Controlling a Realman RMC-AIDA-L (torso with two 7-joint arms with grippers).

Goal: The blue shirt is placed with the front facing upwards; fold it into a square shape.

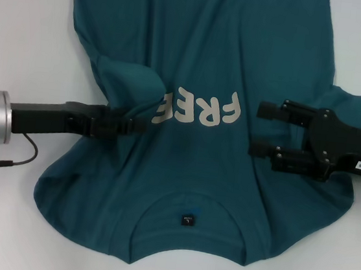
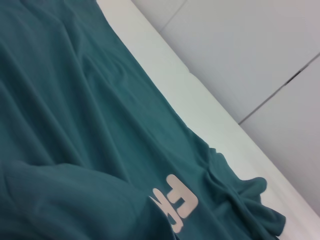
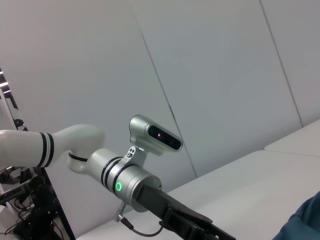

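My head camera looks steeply down on the white table (image 1: 22,32) from above, with the shirt (image 1: 208,60) filling the frame from 12 to 6 o'clock. My left arm (image 1: 45,119) enters at 9 o'clock and my right gripper (image 1: 257,127) at 3 o'clock.

My left wrist camera sits close over the shirt (image 2: 65,125), at a low slant, facing the table edge (image 2: 200,115) and the wall (image 2: 250,50) beyond. It shares the white lettering (image 2: 177,202) with the head view.

My right wrist camera faces level across the table (image 3: 250,170), showing my left arm (image 3: 125,182) at mid distance against the wall (image 3: 200,65).
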